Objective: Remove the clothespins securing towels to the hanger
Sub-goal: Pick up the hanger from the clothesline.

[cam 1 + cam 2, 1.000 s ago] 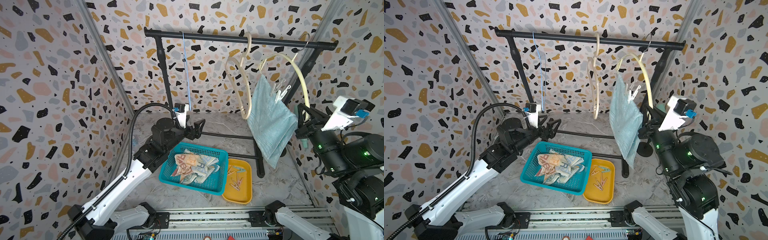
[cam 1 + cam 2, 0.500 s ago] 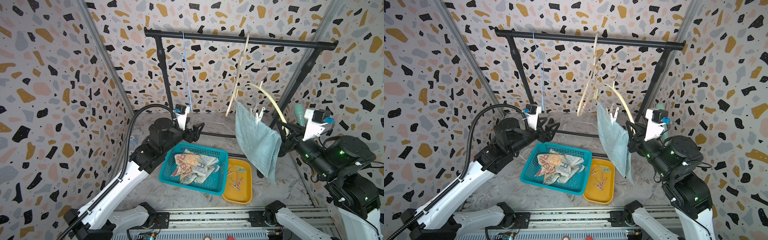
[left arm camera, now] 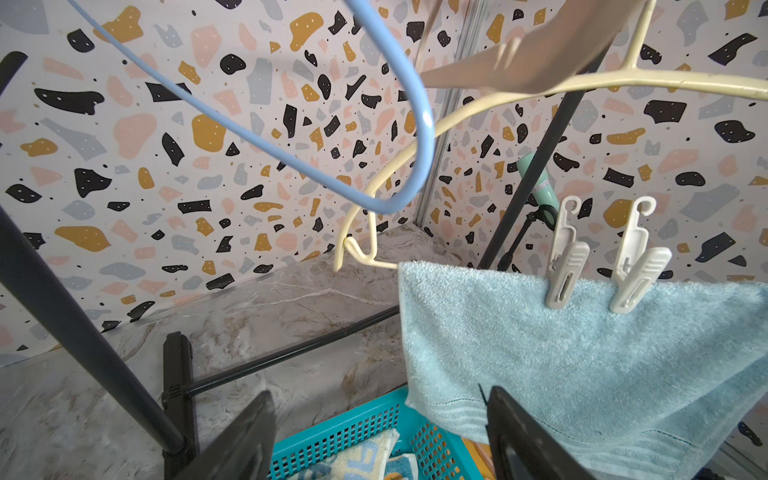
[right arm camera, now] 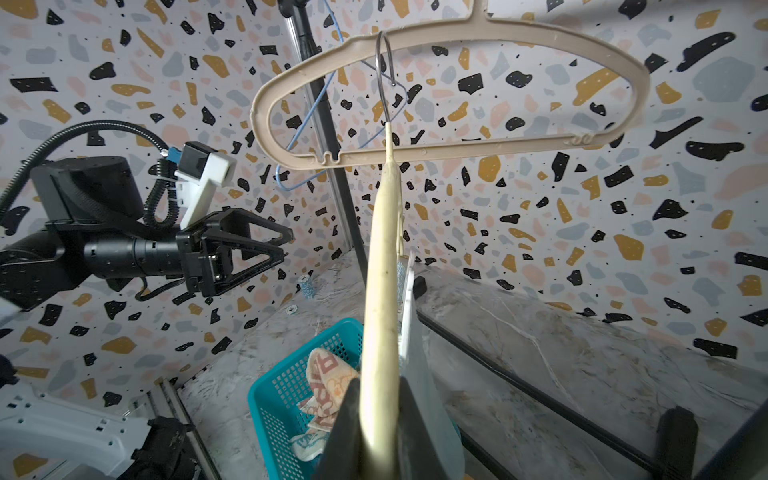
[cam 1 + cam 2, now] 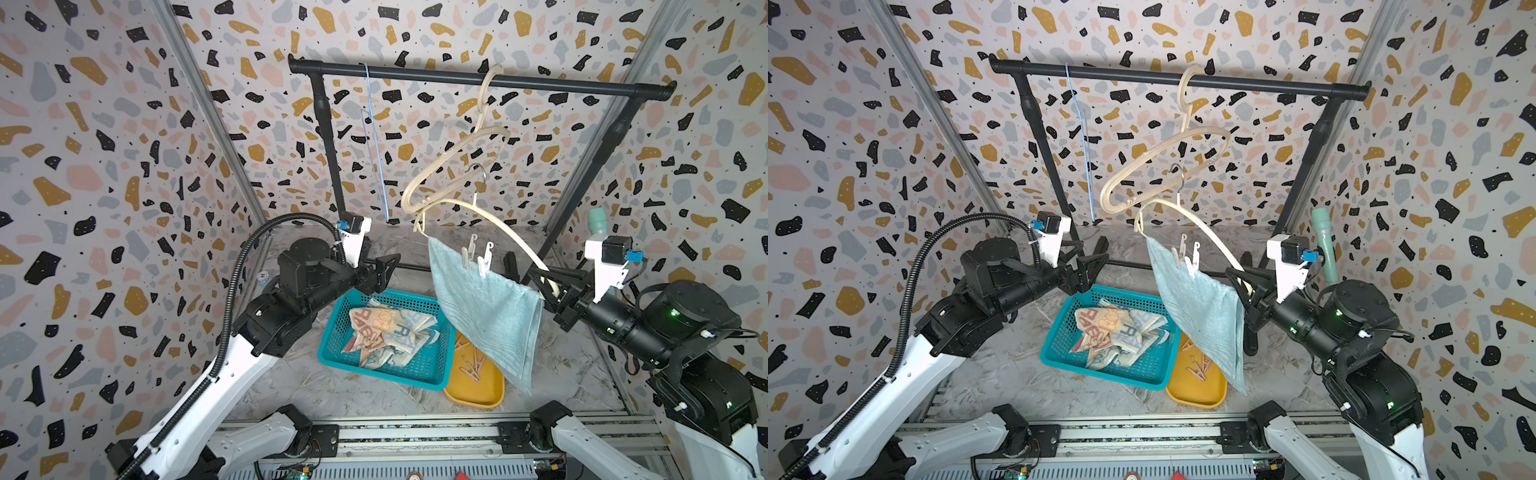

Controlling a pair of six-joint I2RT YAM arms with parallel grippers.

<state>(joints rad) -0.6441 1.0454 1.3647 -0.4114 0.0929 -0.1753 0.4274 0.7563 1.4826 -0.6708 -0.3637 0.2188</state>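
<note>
place: robot lab booth | cue: terrazzo-print panel walls [image 5: 104, 174], aluminium mounting rail [image 5: 415, 434]

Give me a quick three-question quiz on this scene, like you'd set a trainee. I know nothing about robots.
1. Count: how many white clothespins clip the light-blue towel to the cream hanger?
2. Pick one: the right gripper is shut on A) the light-blue towel, B) the cream hanger, C) a white clothespin.
3. True or false: the left gripper is shut on a clothespin.

Key
1. Two, side by side on the towel's top edge.
2. B.
3. False. Its jaws stand open and hold nothing.
</note>
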